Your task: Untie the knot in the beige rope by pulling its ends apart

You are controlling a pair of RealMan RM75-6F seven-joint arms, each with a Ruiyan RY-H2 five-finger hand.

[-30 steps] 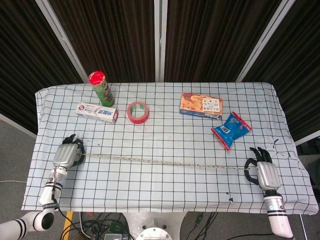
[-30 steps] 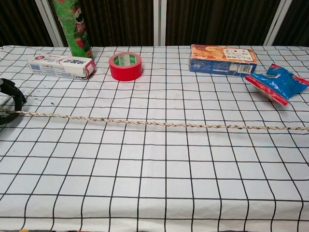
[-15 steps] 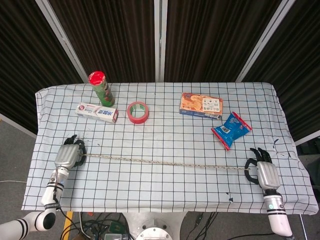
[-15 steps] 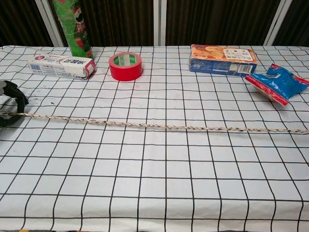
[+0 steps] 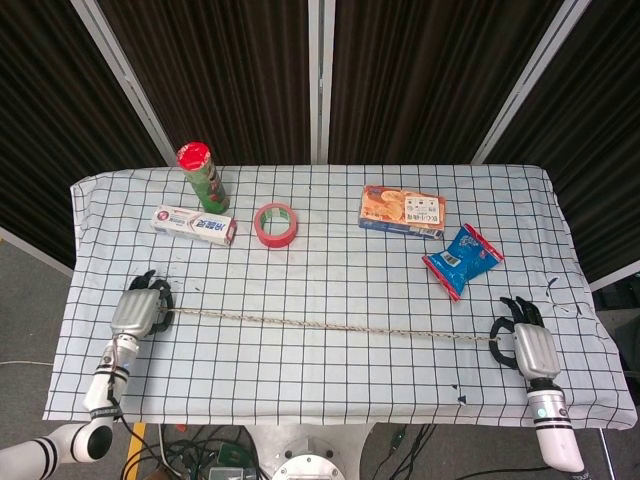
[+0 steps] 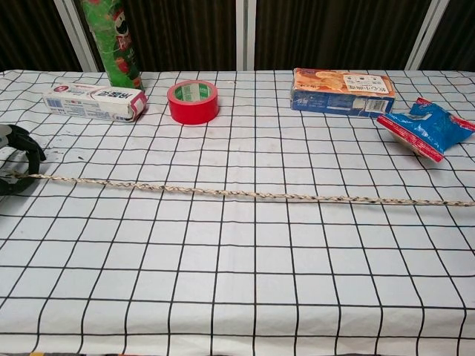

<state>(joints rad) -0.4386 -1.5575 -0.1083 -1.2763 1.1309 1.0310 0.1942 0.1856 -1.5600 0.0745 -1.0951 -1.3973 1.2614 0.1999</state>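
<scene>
The beige rope (image 5: 330,326) lies stretched in a nearly straight line across the checked tablecloth, and no knot shows along it. In the chest view the beige rope (image 6: 252,194) runs from the left edge to the right edge. My left hand (image 5: 138,309) grips the rope's left end near the table's left side, and only the dark fingers (image 6: 21,152) of that hand show in the chest view. My right hand (image 5: 527,342) holds the right end near the table's right front corner; it is outside the chest view.
Along the far half stand a green can with a red lid (image 5: 203,177), a toothpaste box (image 5: 194,224), a red tape roll (image 5: 276,224), an orange biscuit box (image 5: 402,211) and a blue snack bag (image 5: 462,259). The table's front edge (image 5: 330,418) runs well below the rope.
My left hand has shifted slightly toward the front and inward. The rope has settled a little lower and sits less taut. The right hand has barely moved.
</scene>
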